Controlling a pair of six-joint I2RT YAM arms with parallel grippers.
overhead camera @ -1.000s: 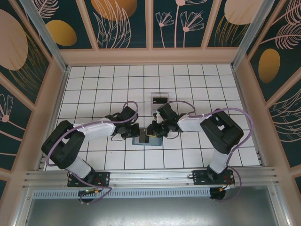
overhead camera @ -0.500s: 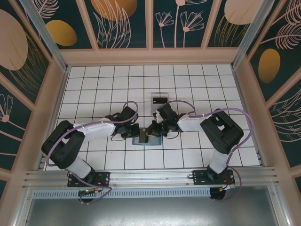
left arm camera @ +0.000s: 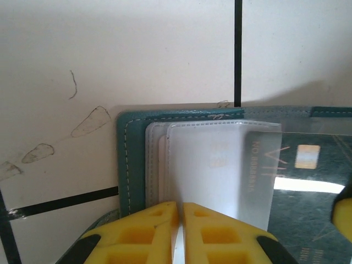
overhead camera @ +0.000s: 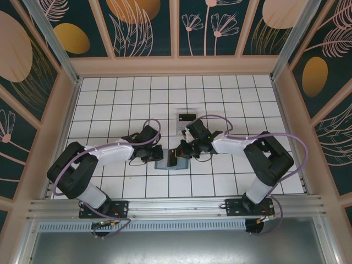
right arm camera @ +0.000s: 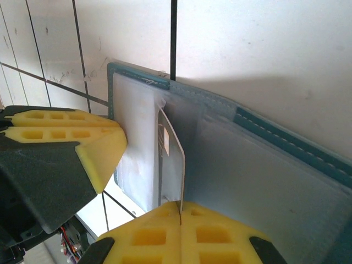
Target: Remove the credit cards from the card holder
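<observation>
Pinching a credit card point(right arm camera: 171, 159) by its near edge, the right gripper point(right arm camera: 181, 206) has its fingers pressed flat together, and the card stands edge-up over the open card holder point(right arm camera: 247, 165). The left gripper point(left arm camera: 180, 204) is clamped on the holder's clear sleeve point(left arm camera: 220, 165) at the holder's left side, with its fingers nearly touching. A dark card point(overhead camera: 186, 117) lies in a clear tray point(overhead camera: 180, 125) just beyond the card holder's far edge, apart from both grippers.

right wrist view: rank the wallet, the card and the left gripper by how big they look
wallet, largest
left gripper, partly cut off by the frame
card, seen almost edge-on, so it looks slim
</observation>
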